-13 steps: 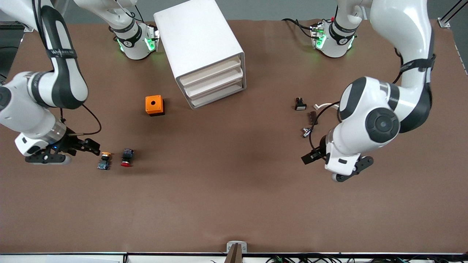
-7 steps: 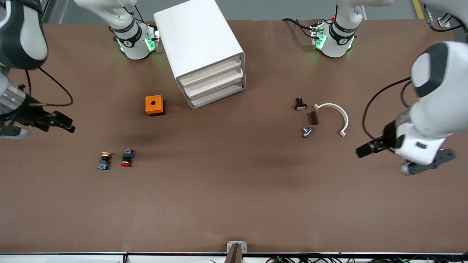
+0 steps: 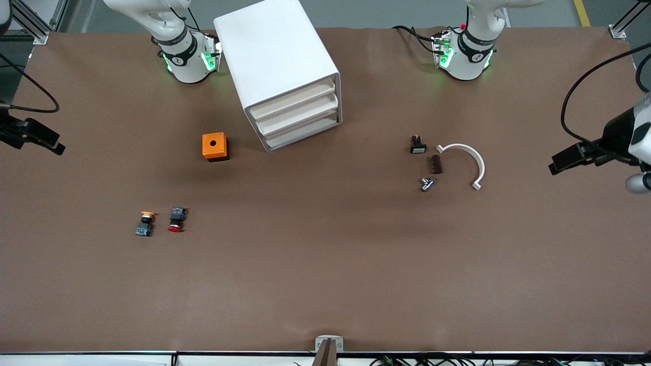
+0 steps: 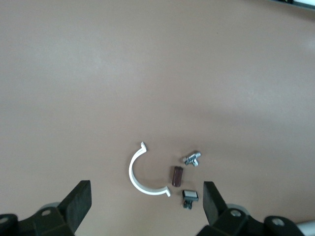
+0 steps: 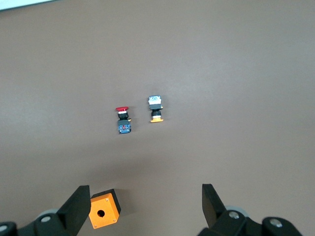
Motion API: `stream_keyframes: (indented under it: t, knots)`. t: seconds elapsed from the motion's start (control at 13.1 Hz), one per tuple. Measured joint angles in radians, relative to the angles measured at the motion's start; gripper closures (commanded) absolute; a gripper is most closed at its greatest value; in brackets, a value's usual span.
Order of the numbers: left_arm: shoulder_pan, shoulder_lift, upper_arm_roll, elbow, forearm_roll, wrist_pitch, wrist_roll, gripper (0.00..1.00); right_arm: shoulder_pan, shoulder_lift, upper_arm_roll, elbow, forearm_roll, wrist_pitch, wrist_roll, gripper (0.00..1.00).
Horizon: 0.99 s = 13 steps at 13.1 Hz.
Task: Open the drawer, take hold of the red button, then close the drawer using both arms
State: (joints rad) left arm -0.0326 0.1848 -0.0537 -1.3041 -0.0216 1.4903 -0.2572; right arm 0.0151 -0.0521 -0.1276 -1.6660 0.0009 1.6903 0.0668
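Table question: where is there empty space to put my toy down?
The table is bare between the red-capped button and the curved white clip, and all along the camera's edge. It is crowded around that clip and the small parts beside it, and around the buttons.

A wide brown table [image 3: 325,284] fills the scene, with grey floor [image 3: 366,12] showing past its edge above the white cabinet [image 3: 277,56].

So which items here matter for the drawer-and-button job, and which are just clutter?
Job:
cabinet drawer, shut
red button
left gripper, open
right gripper, open

Clutter:
yellow button
orange box
white-faced switch
white curved piece
brown block
metal part
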Motion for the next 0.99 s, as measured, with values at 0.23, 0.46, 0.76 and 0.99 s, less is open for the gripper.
stream_keyframes:
  t: [0.23,0.46,0.76,0.99]
  knots:
    - [0.000,-0.134,-0.006,-0.129,0.000,0.001,0.023,0.00,0.000,0.000,0.006,0.022,-0.001,-0.016,0.009,0.00]
    - [0.004,-0.271,-0.024,-0.275,0.000,0.024,0.030,0.00,0.000,0.000,0.009,0.025,-0.001,-0.020,0.010,0.00]
    - [0.070,-0.335,-0.108,-0.336,0.002,0.038,0.035,0.00,0.000,0.000,0.011,0.032,-0.001,-0.029,0.012,0.00]
    - [0.073,-0.334,-0.109,-0.341,0.002,0.039,0.038,0.00,0.000,-0.002,0.011,0.033,-0.001,-0.031,0.012,0.00]
